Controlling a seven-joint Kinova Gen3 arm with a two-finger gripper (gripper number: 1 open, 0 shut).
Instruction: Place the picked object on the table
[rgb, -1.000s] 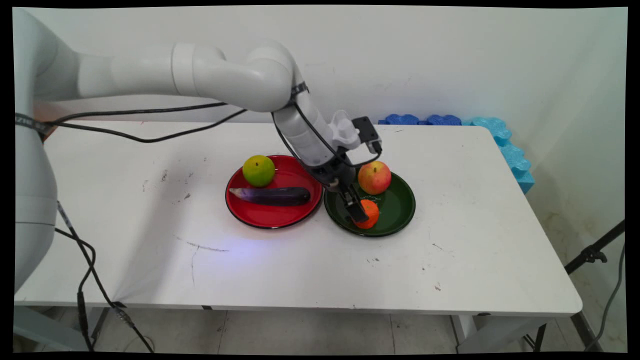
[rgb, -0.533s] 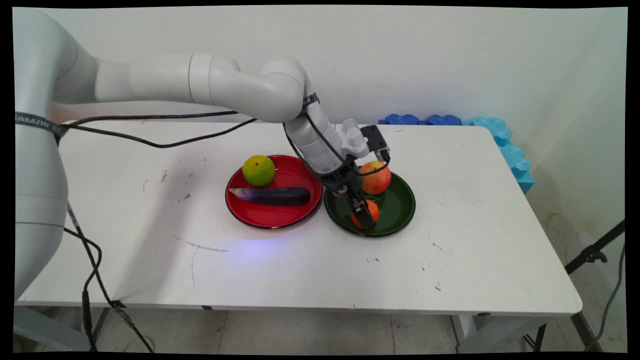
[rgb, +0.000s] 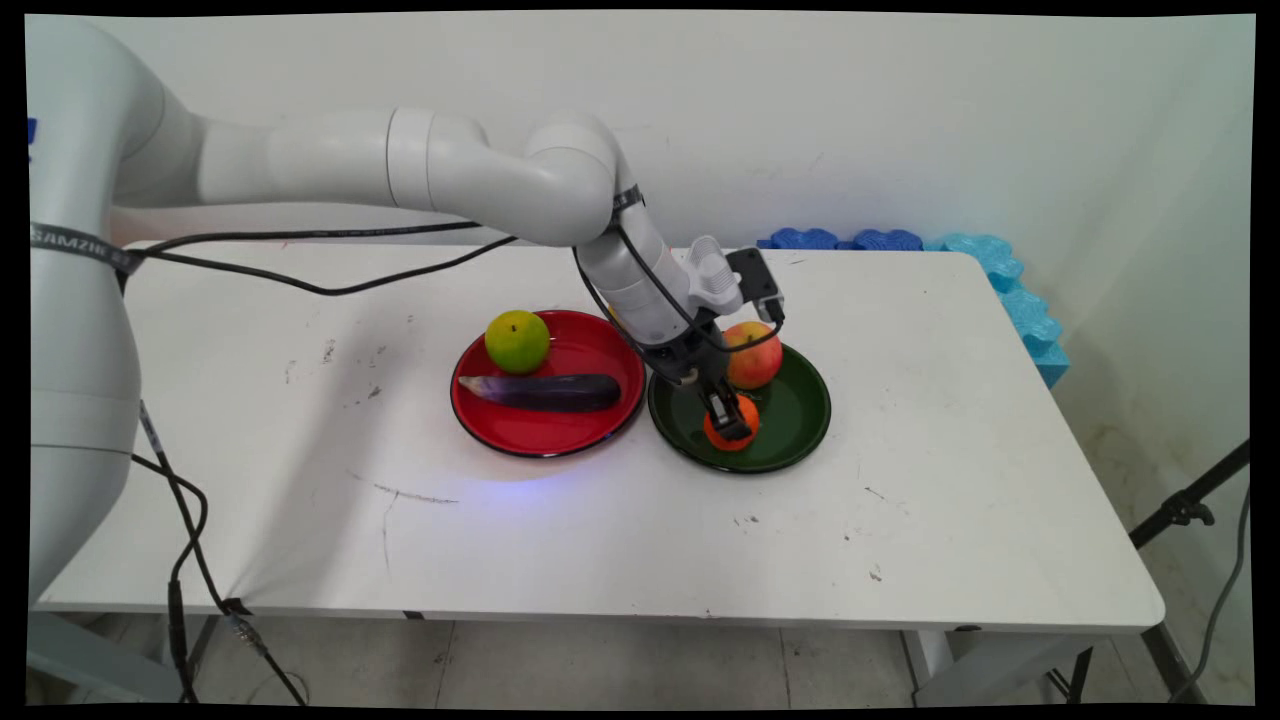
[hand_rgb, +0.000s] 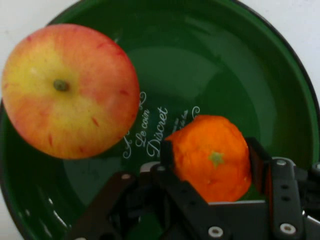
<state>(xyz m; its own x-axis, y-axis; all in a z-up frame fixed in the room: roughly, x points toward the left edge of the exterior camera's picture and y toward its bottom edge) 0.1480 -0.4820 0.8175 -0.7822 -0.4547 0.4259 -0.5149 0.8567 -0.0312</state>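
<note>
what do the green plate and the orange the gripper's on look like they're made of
Green plate: glossy, hard-looking, maybe enamel or melamine; it shows bright reflections and printed white lettering. Orange: matte, lumpy skin; real or imitation, cannot tell. The gripper has a finger on either side of it.

Glossy green plate (hand_rgb: 280, 70), matt bumpy orange (hand_rgb: 212, 157), smooth waxy apple (hand_rgb: 70, 90).

Robotics lab: bare white wall (rgb: 900, 110), scuffed white table (rgb: 950, 480), blue foam pads (rgb: 985, 255) upper right, black stand leg (rgb: 1190, 505) lower right.
</note>
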